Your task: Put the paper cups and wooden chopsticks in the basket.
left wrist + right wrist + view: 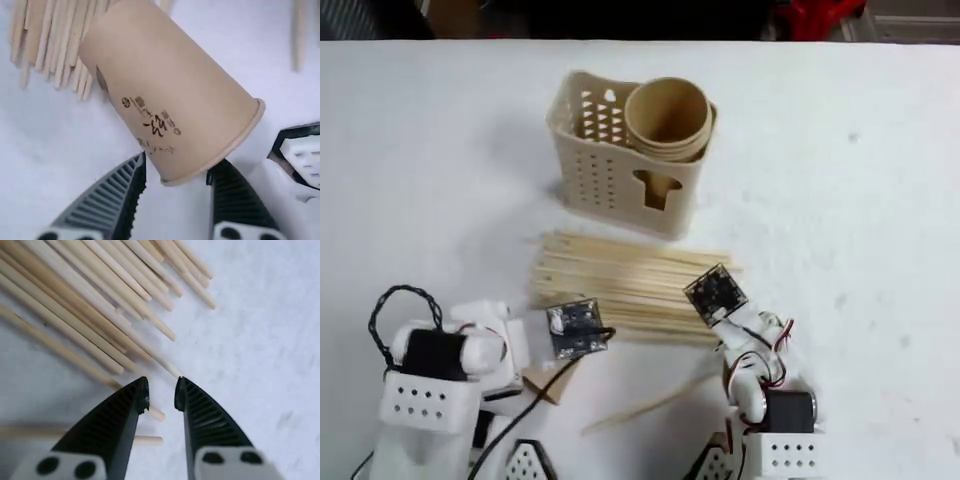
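A beige slotted basket (610, 175) stands at the back centre, with stacked paper cups (667, 120) inside it. In front of it lies a flat pile of wooden chopsticks (630, 280). Another paper cup (165, 100) lies on its side on the table. My left gripper (177, 167) is open, with the lower edge of the cup's rim between its fingertips. My right gripper (161, 390) is narrowly open just above the table at the ends of the chopsticks (100, 305), with nothing between its fingers.
One loose chopstick (650, 405) lies slanted on the white table (860, 200) between the two arm bases. Both arm bases stand at the near edge. Bare table spreads to the left and right of the basket.
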Robot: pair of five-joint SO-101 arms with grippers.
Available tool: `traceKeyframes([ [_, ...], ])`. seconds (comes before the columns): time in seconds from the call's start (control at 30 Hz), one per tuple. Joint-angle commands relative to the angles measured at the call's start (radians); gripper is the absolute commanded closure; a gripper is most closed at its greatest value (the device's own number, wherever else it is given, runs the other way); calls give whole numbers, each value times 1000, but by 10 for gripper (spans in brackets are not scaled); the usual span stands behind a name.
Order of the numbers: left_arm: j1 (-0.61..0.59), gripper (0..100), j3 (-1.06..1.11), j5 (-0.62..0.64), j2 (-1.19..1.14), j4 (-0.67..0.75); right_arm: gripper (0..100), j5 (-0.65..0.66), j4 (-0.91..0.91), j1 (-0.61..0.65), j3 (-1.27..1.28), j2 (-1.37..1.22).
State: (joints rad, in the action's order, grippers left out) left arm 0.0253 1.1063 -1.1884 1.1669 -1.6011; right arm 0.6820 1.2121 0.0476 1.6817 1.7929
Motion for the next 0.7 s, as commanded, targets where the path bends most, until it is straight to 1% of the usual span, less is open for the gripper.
traceKeyframes([
  [0.0,1,792,-31,29,13,51,905,11,-10,-7,8,7],
  [0.13,7,789,-107,143,7,143,905,11,-10,-7,8,7],
  [0.27,12,789,-87,241,7,298,905,11,-10,-7,8,7],
  [0.43,16,792,-84,321,7,460,905,11,-10,-7,8,7],
  [0.53,70,793,-84,351,7,499,905,11,-10,-7,8,7],
  [0.67,193,793,-84,400,5,502,905,11,-10,-7,8,7],
])
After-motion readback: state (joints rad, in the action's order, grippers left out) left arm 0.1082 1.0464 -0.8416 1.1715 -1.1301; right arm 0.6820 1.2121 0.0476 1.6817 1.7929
